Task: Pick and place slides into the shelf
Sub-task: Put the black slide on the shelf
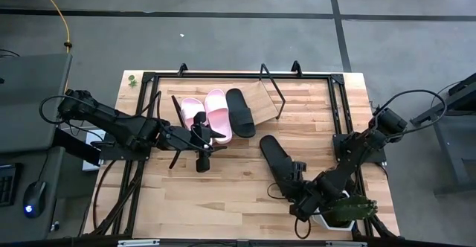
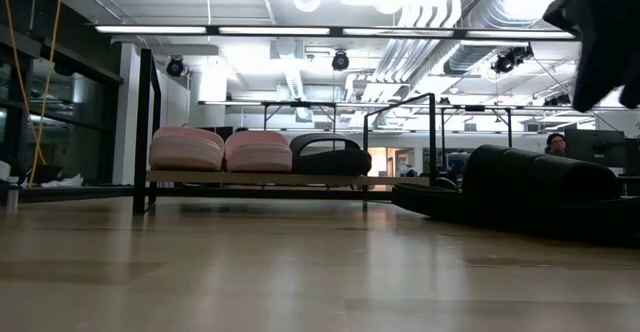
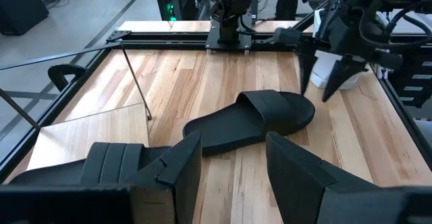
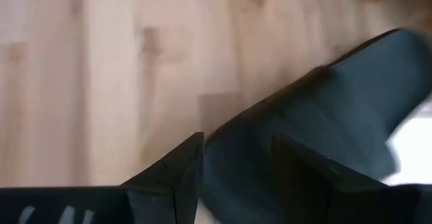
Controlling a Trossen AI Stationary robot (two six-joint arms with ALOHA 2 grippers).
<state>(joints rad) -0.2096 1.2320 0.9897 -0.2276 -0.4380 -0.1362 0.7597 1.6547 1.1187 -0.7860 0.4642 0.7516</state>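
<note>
The shelf (image 1: 264, 98) stands at the table's far middle, its board tilted on a black wire frame. Two pale pink slides (image 1: 195, 113) (image 1: 218, 114) and one black slide (image 1: 240, 113) lie side by side on it. The second black slide (image 1: 274, 154) lies flat on its sole on the tabletop, right of centre. My left gripper (image 1: 210, 144) is open just in front of the shelf, pointing toward that slide (image 3: 256, 119). My right gripper (image 1: 299, 178) is open above the slide's near end, fingers pointing down. In the low view it hangs well above the slide (image 2: 530, 197).
Black metal rails (image 1: 141, 128) frame the tabletop on its left, right and far sides. A white container with a green item (image 1: 338, 213) sits at the near right corner. Bare wood lies between the shelf and the near edge. A person (image 2: 553, 142) shows far behind the table.
</note>
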